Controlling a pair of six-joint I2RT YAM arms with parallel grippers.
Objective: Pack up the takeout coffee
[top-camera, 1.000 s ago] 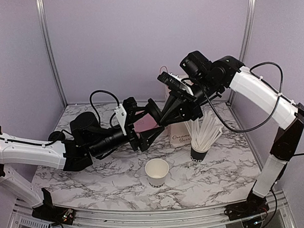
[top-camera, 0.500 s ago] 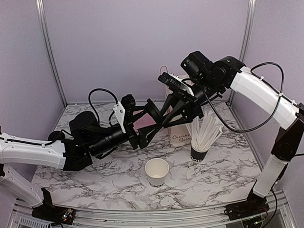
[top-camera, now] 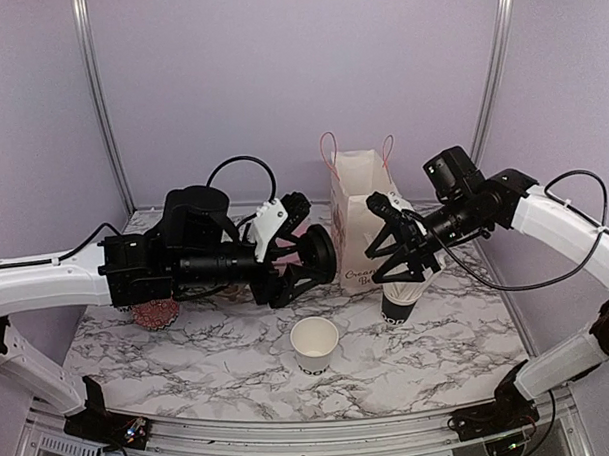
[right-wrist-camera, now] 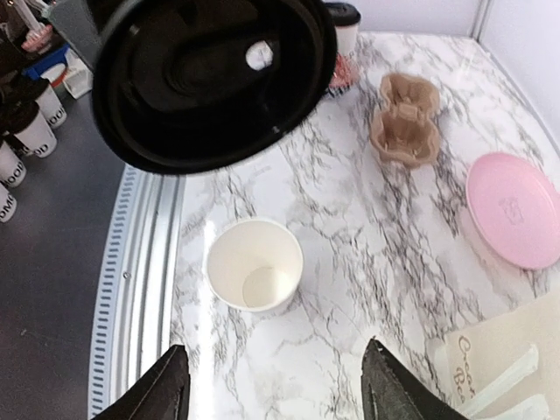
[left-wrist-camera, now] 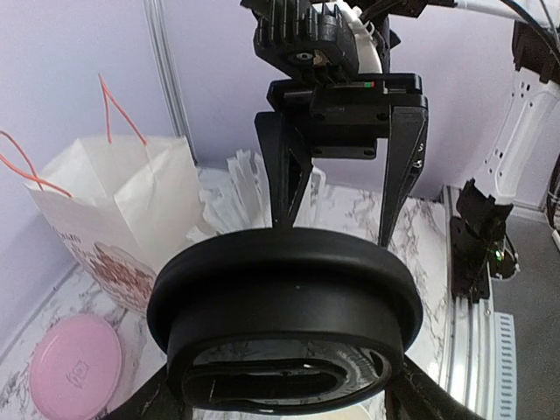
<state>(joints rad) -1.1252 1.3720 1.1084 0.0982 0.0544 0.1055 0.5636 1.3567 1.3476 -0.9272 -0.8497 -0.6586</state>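
Nearest to us, beyond the front rail (right-wrist-camera: 140, 280), we are seeing lidded cups (right-wrist-camera: 39, 127), white with black tops, standing on a dark surface off the bench (top-camera: 189, 372). On the marble itself, close to the front edge, an open paper cup (top-camera: 315, 345) is standing upright and uncovered, and from the right wrist view we are looking down onto its white inner floor. Just behind and above it, the left hand (top-camera: 305, 250) is clamping a round black lid (top-camera: 324, 257) by its rim, holding it on edge in the air, clear of the cup. Facing the lid but apart from it, the right hand (top-camera: 373, 241) is hovering with its fingers spread wide and nothing between them. Beneath that hand, a black cup of white straws (top-camera: 398, 310) is standing just beside the white paper bag (top-camera: 356, 201), which is standing upright with its thin red handles raised. Left of the bag a pink plate (right-wrist-camera: 512, 208) is lying flat, with a cardboard cup carrier (right-wrist-camera: 404, 118) sitting further left. Farthest back, the lilac wall (top-camera: 279, 69) is closing the view.
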